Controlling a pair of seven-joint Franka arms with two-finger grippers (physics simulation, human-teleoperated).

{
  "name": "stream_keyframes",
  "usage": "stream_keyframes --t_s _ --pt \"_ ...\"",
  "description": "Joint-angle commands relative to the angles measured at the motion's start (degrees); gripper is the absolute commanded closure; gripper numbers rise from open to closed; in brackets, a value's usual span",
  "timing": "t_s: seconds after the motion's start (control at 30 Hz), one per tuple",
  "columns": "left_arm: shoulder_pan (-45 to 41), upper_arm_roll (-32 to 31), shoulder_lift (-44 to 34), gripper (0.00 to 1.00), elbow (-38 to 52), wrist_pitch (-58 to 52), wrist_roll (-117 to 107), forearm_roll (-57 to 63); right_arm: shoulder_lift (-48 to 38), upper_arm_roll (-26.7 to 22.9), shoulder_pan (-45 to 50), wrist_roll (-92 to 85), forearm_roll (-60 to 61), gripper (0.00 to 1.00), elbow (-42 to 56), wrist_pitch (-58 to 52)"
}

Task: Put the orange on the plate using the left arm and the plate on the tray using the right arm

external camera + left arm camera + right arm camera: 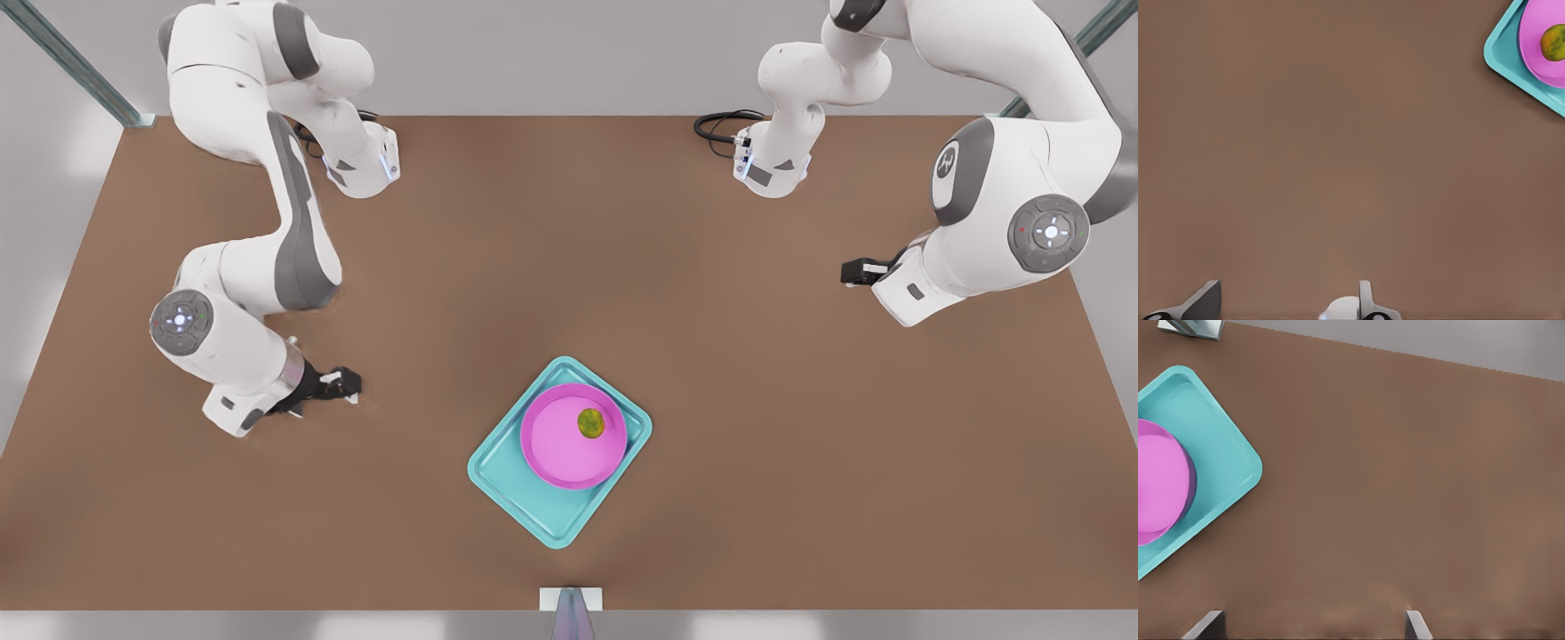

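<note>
- The orange point(591, 423) lies on the plate point(560, 449), off the plate's centre toward the front view's right and upper rim.
- The plate sits on the tray point(498, 476), in the upper part of it, leaving bare teal floor at the tray's lower end; the tray lies turned diagonally on the brown desk point(756, 444).
- The left gripper point(342, 384) hangs low over the desk on the front view's left, well apart from the tray, holding nothing. In its wrist view its jaws stand wide apart over bare desk, with a corner of the tray point(1501, 57), the plate point(1538, 60) and the orange point(1553, 42) far off.
- The right gripper point(858, 271) is on the front view's right, well apart from the tray and higher in the picture. In its wrist view its jaws are spread wide with nothing between them, and the tray point(1225, 460) and the plate point(1158, 480) show to one side.
- Nothing lies between either gripper and the tray.
- A black cable point(725, 124) curls beside the arm base at the desk's far edge, and a small pale bracket point(570, 600) sits at the near edge, below the tray.
</note>
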Motion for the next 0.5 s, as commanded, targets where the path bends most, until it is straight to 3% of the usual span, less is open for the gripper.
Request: stream_keyframes --t_s 0.0,0.1,0.47 --pt "0.0 0.0 0.0 0.0 0.1 -0.3 0.2 0.0 -7.1 -2.1 -0.7 -1.2 -12.8 0.0 0.1 -24.8" --pt "0.0 0.0 0.1 0.0 0.0 -0.3 -0.3 0.0 -14.1 -3.0 -0.8 -0.7 -12.2 0.0 -0.4 -26.7" --pt "-0.2 0.0 -0.6 0.0 0.0 -2.8 -0.1 0.1 -12.9 -2.9 -0.9 -0.7 -10.4 0.0 -1.8 -28.9"
